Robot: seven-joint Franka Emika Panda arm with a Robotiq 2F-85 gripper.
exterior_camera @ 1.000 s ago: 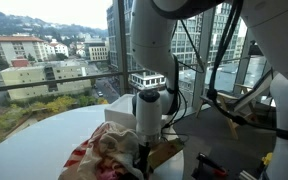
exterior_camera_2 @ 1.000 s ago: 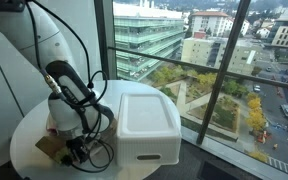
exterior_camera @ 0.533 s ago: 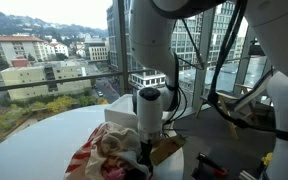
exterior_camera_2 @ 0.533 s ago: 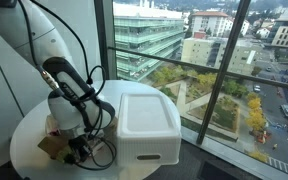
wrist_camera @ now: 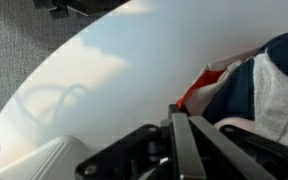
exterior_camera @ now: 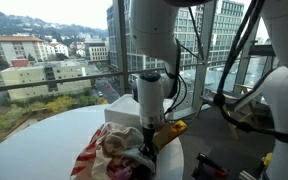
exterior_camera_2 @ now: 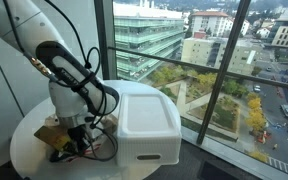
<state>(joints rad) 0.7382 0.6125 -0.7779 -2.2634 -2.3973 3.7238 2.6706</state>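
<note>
**Markings.** The print on the cloth [exterior_camera: 106, 156] shows red, white and grey patches. It is too blurred to read as lettering. The lid of the white box [exterior_camera_2: 149, 120] is plain.

**Gripper state.** The gripper [exterior_camera: 147, 143] points straight down over the table [exterior_camera: 34, 135]. Its jaws are fully closed. In the wrist view the two fingers [wrist_camera: 177, 125] lie pressed together, and the red edge of the cloth [wrist_camera: 246, 85] meets their tips. The gripper has a fold of the cloth pinched between them.

**Position of the cloth.** The cloth is bunched in a loose heap on the round table, on the side away from the window. It lies just beside the white box [exterior_camera: 119, 112].

**Orientation.** In an exterior view the heap's long axis runs from the pinched fold under the gripper down toward the table's near edge. The pinched end stands highest and the rest slopes onto the surface. In the wrist view the cloth spreads from the fingertips to the right-hand border, over the bare table [wrist_camera: 104, 70].

**Adjacent items.** A brown piece [exterior_camera_2: 50, 134] is attached to the gripper's mount, above the table.
</note>
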